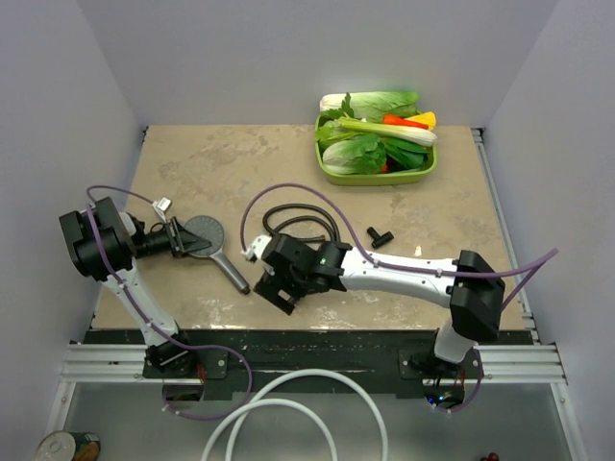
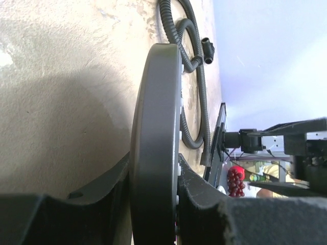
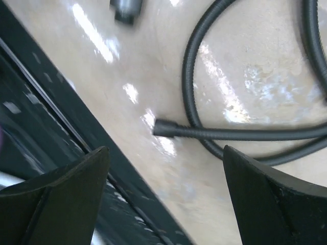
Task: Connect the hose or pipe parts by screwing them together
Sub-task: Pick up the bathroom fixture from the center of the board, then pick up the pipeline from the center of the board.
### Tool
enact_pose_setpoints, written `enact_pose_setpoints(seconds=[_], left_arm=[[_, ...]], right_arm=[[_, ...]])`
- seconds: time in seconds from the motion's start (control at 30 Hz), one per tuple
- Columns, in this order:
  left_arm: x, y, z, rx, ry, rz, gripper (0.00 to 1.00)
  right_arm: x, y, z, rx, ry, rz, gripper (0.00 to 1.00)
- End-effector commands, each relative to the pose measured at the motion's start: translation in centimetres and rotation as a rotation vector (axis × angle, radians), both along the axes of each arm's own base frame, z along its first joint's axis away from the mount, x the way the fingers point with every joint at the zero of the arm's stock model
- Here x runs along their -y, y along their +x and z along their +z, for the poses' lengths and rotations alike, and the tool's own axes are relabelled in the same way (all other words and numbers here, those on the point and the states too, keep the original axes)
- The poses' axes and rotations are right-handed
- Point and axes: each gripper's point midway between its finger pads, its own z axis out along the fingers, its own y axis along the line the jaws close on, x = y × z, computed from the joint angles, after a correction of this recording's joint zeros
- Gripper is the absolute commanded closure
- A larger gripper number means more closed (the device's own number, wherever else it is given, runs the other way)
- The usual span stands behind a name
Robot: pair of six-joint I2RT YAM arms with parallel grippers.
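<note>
Left fingers [image 2: 76, 212] around smooth, plastic-looking disc [image 2: 153, 127]

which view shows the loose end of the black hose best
Right wrist: the hose end lies sharp and unobstructed just ahead of the open right gripper. Top external shows loops of the hose, but that end looks small, just above the right arm. Left wrist shows the hose only small and distant, beyond the shower head.

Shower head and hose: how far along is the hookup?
Done: left gripper clamps the shower head by its rim. In hand: right gripper open over the free end of the black hose. Left: nothing is screwed together; hose lies apart from the handle, T-fitting sits alone.
</note>
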Motion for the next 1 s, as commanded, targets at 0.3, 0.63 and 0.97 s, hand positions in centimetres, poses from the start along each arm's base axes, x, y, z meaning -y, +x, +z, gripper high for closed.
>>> enact_pose_setpoints(seconds=[0.3, 0.63, 0.97], left_arm=[[-0.5, -0.3, -1.1, 0.118, 0.083, -0.004, 1.0], [-0.5, -0.3, -1.4, 0.091, 0.093, 0.014, 1.0], [-0.4, -0.5, -1.0, 0.101, 0.08, 0.005, 1.0]], right_arm=[[4.3, 0.7, -1.8, 0.384, -0.273, 0.621, 0.05], [0.6, 0.3, -6.6, 0.388, -0.195, 0.766, 0.18], [0.3, -0.1, -8.1, 0.345, -0.164, 0.798, 0.43]])
